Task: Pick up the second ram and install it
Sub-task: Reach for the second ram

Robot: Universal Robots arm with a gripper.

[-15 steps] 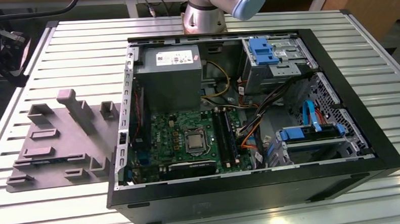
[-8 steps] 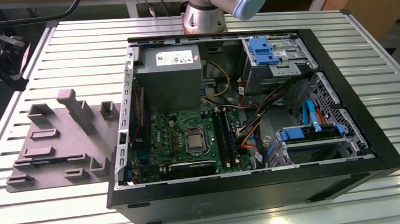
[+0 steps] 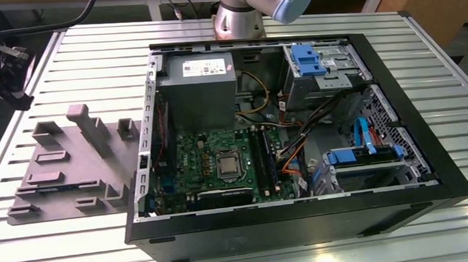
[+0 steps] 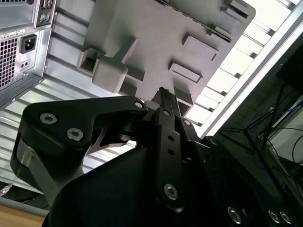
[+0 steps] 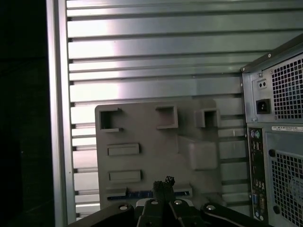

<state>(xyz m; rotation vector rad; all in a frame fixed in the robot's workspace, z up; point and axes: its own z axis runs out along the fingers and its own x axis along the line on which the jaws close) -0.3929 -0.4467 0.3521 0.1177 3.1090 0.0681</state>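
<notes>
On the counter (image 3: 81,60): we see 1 open computer case (image 3: 301,226) lying on its side on the slatted metal, with 1 grey tray (image 3: 74,166) just beside it on the exterior view's left.
Second ram (image 5: 132,194): in the first wrist view we make out a long dark strip lying flat in a slot along 1 edge of the tray, outside the case.
Gripper (image 5: 164,183): it hangs over the tray, its tips well above that strip; they do not touch it.
Jaws: drawn narrow, tips together, and we see nothing held between them.
Case interior: we note a green motherboard (image 3: 195,150), a grey power supply (image 3: 197,94) and a blue bracket (image 3: 306,58).
</notes>
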